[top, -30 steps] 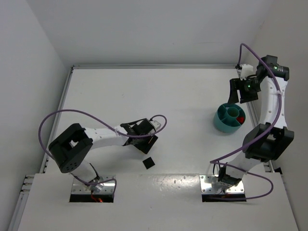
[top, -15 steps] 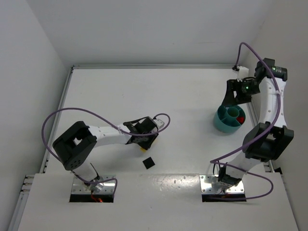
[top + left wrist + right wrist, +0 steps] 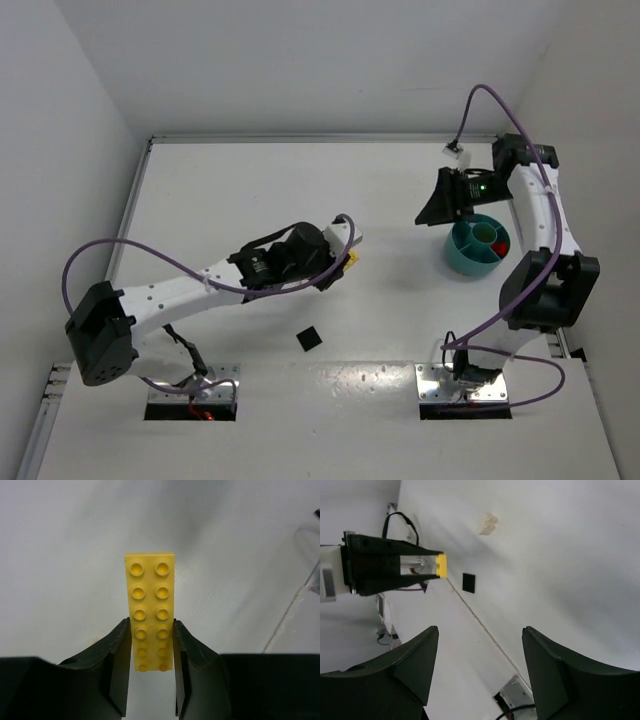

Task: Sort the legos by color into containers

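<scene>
My left gripper pinches the long yellow plate; my right gripper gapes wide near the teal dish.

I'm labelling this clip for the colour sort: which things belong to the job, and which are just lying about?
Job: yellow plate, held in the left fingers; black square; pale brick; teal dish; red brick inside it.
Lying about: purple cables; base plates.
</scene>
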Robot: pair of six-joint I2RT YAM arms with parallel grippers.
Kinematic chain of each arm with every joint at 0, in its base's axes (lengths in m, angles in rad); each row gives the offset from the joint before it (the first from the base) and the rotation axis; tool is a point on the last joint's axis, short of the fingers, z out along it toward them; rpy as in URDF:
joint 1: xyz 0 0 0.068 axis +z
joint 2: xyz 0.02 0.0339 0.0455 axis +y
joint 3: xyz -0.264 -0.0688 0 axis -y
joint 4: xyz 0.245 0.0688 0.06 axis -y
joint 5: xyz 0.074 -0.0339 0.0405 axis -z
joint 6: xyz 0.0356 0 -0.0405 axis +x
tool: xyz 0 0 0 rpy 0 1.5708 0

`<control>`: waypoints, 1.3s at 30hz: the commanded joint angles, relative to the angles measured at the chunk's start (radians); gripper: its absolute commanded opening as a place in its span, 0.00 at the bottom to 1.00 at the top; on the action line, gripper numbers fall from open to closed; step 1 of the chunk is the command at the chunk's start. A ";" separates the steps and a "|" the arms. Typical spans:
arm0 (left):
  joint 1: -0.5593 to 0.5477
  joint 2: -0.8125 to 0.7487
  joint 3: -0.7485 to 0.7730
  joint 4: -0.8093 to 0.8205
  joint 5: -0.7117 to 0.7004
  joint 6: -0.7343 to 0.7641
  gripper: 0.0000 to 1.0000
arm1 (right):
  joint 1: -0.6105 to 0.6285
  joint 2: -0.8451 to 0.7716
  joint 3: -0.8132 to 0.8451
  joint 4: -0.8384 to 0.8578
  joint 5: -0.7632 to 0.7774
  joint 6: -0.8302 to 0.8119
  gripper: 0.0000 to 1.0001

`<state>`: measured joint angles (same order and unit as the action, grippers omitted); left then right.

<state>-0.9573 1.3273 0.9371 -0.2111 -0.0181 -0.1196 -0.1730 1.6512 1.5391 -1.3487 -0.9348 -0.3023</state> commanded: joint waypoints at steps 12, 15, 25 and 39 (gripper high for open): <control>-0.083 0.139 0.232 0.121 0.101 0.089 0.00 | 0.170 -0.011 -0.014 -0.061 -0.181 0.023 0.66; -0.083 0.150 0.265 0.121 0.092 0.089 0.00 | 0.182 -0.022 -0.060 -0.061 -0.161 0.014 0.65; -0.103 0.190 0.330 0.112 0.113 0.080 0.00 | 0.182 -0.042 -0.105 -0.061 -0.173 -0.006 0.55; -0.121 0.222 0.359 0.084 -0.012 0.080 0.41 | 0.158 -0.163 -0.116 -0.049 -0.127 0.000 0.00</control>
<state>-1.0763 1.5539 1.2686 -0.1207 0.0299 -0.0330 -0.0071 1.5524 1.4017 -1.3361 -1.0290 -0.2897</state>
